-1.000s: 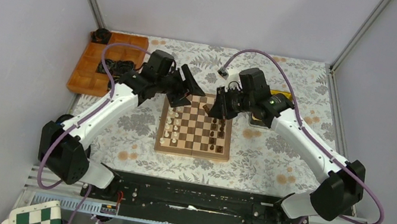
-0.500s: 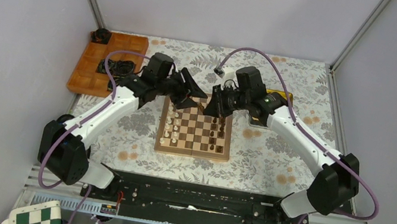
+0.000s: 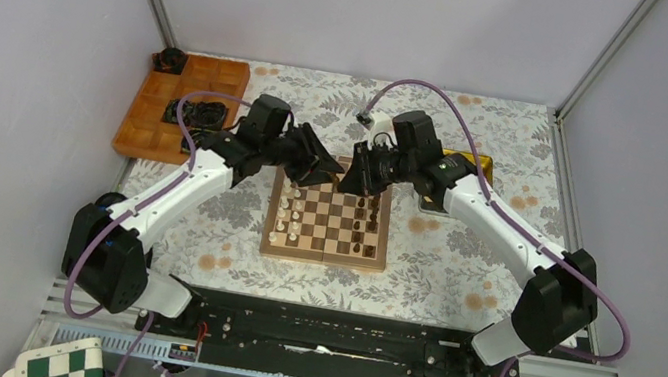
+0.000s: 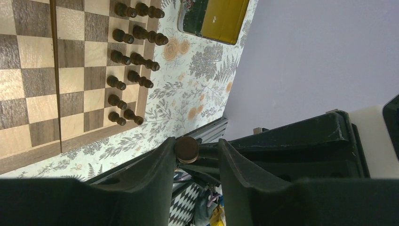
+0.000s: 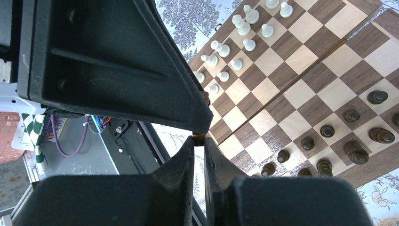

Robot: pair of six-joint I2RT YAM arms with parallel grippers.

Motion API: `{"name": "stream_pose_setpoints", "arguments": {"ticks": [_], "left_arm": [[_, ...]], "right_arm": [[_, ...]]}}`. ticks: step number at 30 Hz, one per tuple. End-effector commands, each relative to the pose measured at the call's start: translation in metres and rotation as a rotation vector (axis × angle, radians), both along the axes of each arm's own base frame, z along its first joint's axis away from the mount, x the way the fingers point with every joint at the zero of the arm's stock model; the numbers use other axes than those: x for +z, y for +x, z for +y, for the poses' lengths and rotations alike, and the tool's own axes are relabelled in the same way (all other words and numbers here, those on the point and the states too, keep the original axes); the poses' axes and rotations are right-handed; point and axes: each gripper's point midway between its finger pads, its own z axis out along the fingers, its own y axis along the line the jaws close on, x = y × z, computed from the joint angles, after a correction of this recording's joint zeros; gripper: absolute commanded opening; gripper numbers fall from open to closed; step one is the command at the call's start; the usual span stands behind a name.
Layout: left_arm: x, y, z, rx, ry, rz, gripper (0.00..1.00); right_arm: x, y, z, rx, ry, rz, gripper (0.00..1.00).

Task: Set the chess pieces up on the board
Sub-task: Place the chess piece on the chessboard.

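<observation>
Grippers meeting above the far edge of the board (image 3: 327,238), right gripper (image 5: 199,143) jaws pinching a dark chess piece (image 4: 187,149), left gripper (image 4: 196,146) jaws spread around it, cream chessmen (image 5: 248,44) and dark chessmen (image 4: 141,59) ranked on opposite board sides.

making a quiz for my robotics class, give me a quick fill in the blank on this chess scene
1. In the top view, the white chess pieces line the board's ____ side.
2. The right gripper is shut on a ____ chess piece.
3. The tray at the table's far left is ____.
Missing words: left; dark brown; orange.
</observation>
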Motion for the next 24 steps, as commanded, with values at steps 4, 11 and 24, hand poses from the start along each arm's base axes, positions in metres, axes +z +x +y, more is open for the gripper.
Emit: {"name": "stream_pose_setpoints", "arguments": {"ticks": [4, 11, 24], "left_arm": [[0.017, 0.001, -0.003, -0.018, -0.052, -0.06, 0.36], [0.016, 0.002, -0.003, -0.014, -0.052, -0.06, 0.22], [0.017, 0.005, -0.001, 0.025, -0.063, -0.052, 0.02]], "right_arm": [[0.022, 0.004, 0.012, 0.023, 0.057, -0.046, 0.0], [0.021, 0.003, 0.01, 0.021, 0.052, -0.048, 0.0], [0.04, 0.01, 0.003, -0.024, 0.054, -0.136, 0.38]]}}
